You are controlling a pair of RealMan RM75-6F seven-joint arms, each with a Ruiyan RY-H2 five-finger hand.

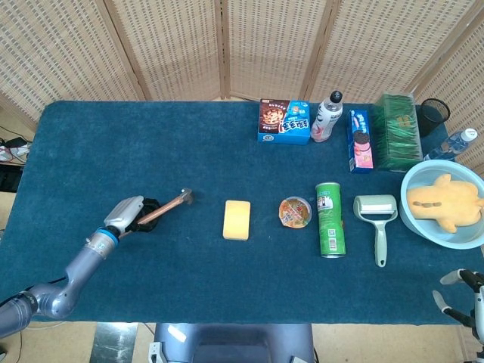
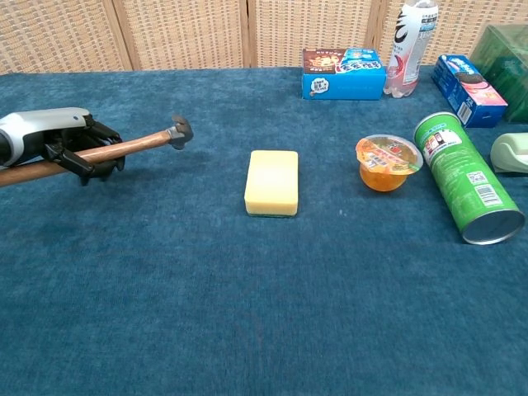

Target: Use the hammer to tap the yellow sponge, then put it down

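Your left hand (image 2: 78, 148) is wrapped round the wooden handle of the hammer (image 2: 140, 142), head low and left of the yellow sponge (image 2: 272, 181), probably angling for the put-down. Right hand (image 1: 463, 296) barely shows at the near right edge, can't tell its fingers.

desk (image 1: 151, 144): blue cloth cover, wicker screen (image 1: 166, 45) behind
back edge: snack box (image 1: 283, 121), white bottle (image 1: 327, 117) just beside it, cookie box (image 1: 360, 141), green box (image 1: 398, 131), black cup (image 1: 433, 115)
mid row: jelly cup (image 1: 295, 212), green chip can (image 1: 329, 219) lying on its side, lint roller (image 1: 377, 215)
far rt: lt-blue bowl (image 1: 423, 227) w/ yellow plush toy (image 1: 445, 201) inside; water bottle (image 1: 454, 142) behind it
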